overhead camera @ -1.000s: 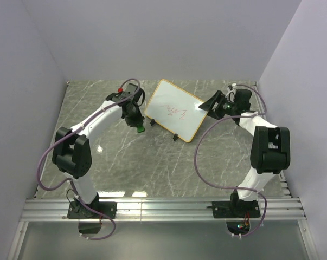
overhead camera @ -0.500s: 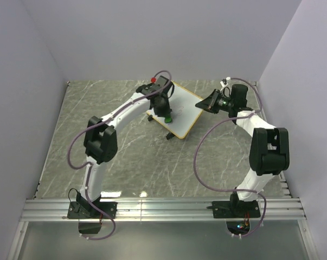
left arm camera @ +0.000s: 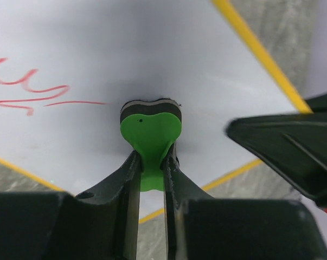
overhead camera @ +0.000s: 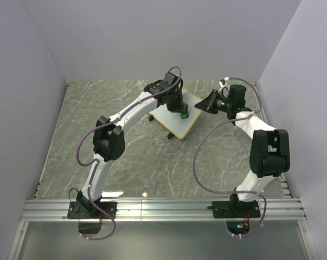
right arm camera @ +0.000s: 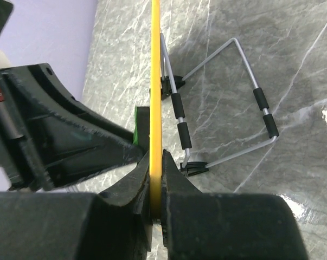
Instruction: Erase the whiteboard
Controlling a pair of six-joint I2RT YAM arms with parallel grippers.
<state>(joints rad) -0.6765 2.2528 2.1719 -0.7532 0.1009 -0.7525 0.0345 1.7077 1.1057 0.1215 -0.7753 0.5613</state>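
Note:
The whiteboard, white with a yellow-orange frame, stands tilted at the back middle of the table. My left gripper is shut on a small green eraser, whose dark pad presses flat on the board's white face. Red scribbles show to the left of the eraser. My right gripper is shut on the board's yellow edge, at the board's right corner in the top view. In the left wrist view the right gripper sits close beside the eraser.
A wire stand with black sleeves props the board from behind. The marble table is walled at the left, back and right. An aluminium rail runs along the near edge. The two grippers are close together over the board's right corner.
My left arm swung right with the eraser, from beside the board's left edge onto its face and across toward the right corner. My right gripper closed on the board's edge.

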